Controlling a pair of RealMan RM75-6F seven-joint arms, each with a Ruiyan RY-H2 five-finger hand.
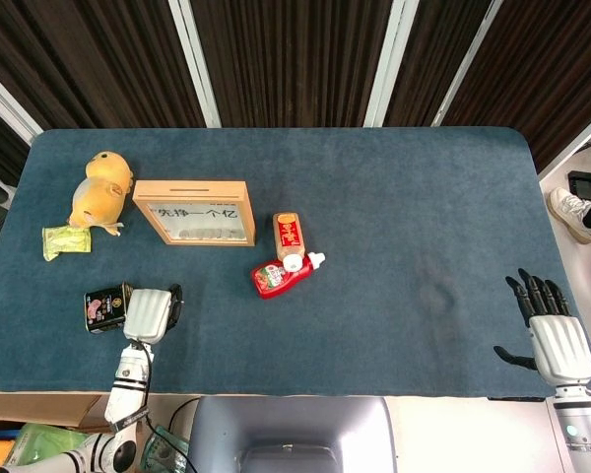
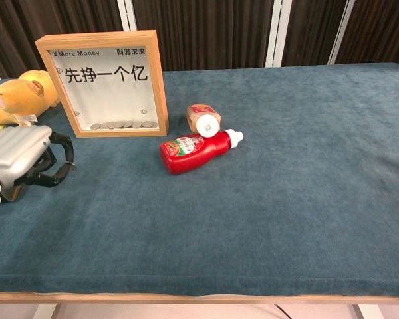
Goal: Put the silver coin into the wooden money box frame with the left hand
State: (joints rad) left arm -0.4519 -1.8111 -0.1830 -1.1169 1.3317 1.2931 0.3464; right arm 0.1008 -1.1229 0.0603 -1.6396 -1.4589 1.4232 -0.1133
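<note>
The wooden money box frame [image 1: 194,212] [image 2: 106,83] stands upright at the left rear, with a slot in its top edge and several coins along the bottom behind its pane. My left hand [image 1: 150,313] [image 2: 23,159] hovers in front of it and to its left, fingers curled in. A thin silver coin [image 2: 70,161] seems pinched edge-on at the fingertips; it is tiny and hard to make out. My right hand [image 1: 552,335] stays at the table's front right edge, fingers spread, holding nothing.
A red ketchup bottle [image 1: 286,274] [image 2: 196,149] lies beside a small orange bottle [image 1: 290,236] right of the frame. A yellow plush toy [image 1: 100,189] and a green packet [image 1: 64,239] sit left of it. A dark tin [image 1: 106,307] lies just left of my left hand.
</note>
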